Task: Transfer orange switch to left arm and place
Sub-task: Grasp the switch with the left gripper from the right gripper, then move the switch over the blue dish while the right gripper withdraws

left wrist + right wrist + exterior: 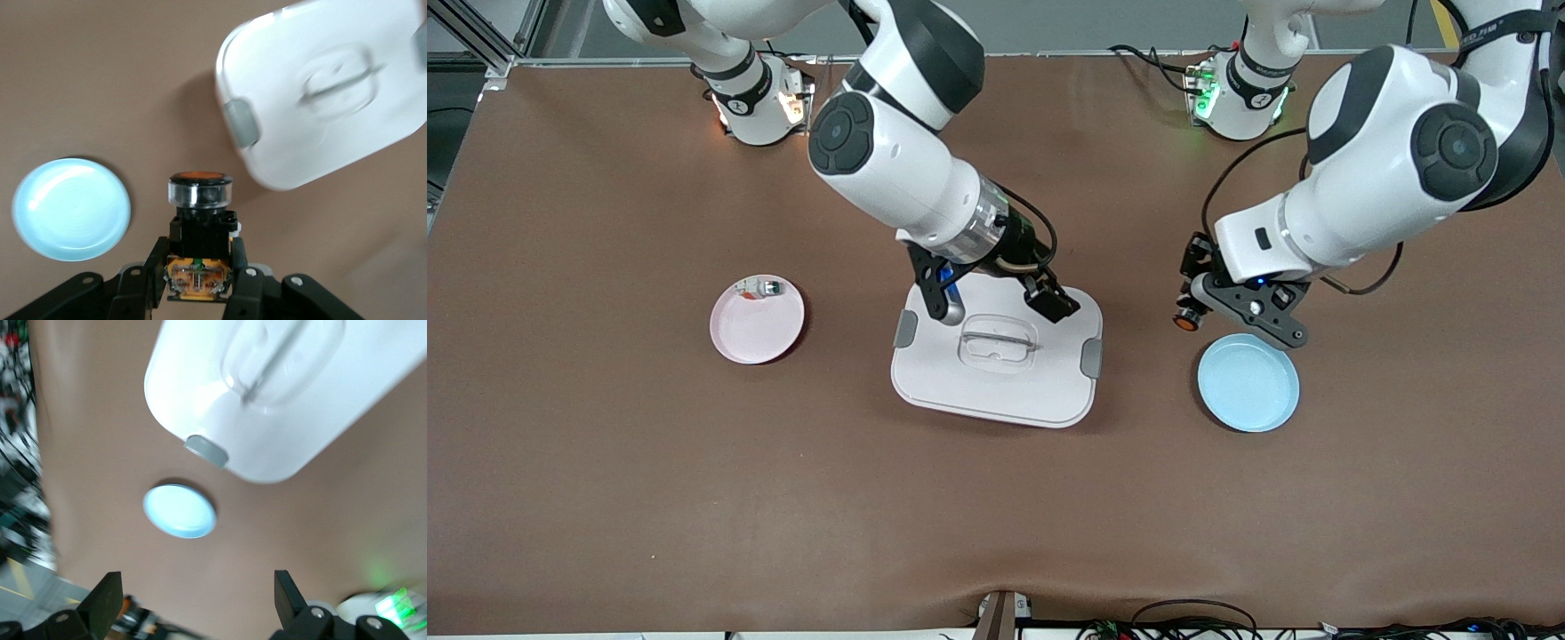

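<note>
White left arm hovers high, its left gripper clamping the orange switch beside the blue plate. Right gripper hangs spread wide over the box; no writing is legible.

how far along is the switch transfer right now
Done: the orange switch is off the table, gripped in the left claw, up beside the blue plate. In hand: the right claw hangs open over the box, holding nothing. Left: nothing lies in the blue plate, so setting the switch down remains.
</note>
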Available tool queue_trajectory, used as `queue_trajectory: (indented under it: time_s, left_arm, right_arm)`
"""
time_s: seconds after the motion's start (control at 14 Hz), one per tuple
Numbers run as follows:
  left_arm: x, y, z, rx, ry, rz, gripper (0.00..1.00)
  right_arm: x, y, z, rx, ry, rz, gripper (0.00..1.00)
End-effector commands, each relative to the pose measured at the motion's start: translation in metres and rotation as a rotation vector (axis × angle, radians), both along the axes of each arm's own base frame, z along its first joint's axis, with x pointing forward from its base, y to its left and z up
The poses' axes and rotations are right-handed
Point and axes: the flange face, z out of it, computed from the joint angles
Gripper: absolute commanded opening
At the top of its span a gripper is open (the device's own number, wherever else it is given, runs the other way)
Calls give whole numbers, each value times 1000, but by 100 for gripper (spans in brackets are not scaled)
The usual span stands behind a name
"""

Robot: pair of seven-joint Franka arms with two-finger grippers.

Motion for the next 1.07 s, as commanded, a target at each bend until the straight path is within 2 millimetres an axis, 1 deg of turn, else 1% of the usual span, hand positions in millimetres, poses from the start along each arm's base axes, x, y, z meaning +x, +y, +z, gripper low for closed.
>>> queue_trajectory:
  time_s: [0.0, 0.07, 0.14, 0.21, 0.43, 0.5, 0.57, 0.64, 0.71, 0.79, 0.93, 1.0]
  left_arm:
    - [-1, 30, -21, 86, -1, -150, 0]
    - [-1, 34, -25, 101, -2, -195, 0]
    - [-1, 40, -29, 115, -1, -235, 0]
    - [1, 51, -35, 130, 6, -259, 0]
    - [4, 83, -53, 121, 8, -354, 0]
    - [4, 89, -60, 115, 1, -389, 0]
    - [5, 101, -69, 111, -2, -416, 0]
    - [6, 111, -79, 105, -14, -451, 0]
    - [7, 121, -87, 98, -27, -493, 0]
    - [7, 126, -94, 93, -36, -529, 0]
    - [6, 137, -108, 86, -51, -582, 0]
    - [5, 143, -114, 83, -60, -608, 0]
  right_arm:
    - [0, -16, -2, -38, -101, 297, 100]
    - [4, -27, -7, -62, -123, 389, 100]
    - [3, -33, -13, -121, -169, 520, 100]
    - [6, -44, -17, -167, -203, 633, 100]
    - [22, -91, -13, -188, -277, 944, 100]
    - [30, -112, -11, -224, -294, 1028, 100]
    - [34, -131, -8, -254, -297, 1094, 100]
    - [36, -149, -4, -273, -282, 1157, 100]
    - [40, -172, 1, -292, -265, 1217, 100]
    - [42, -194, 5, -302, -241, 1274, 100]
    - [49, -245, 15, -338, -185, 1319, 100]
    - [50, -264, 23, -373, -157, 1307, 100]
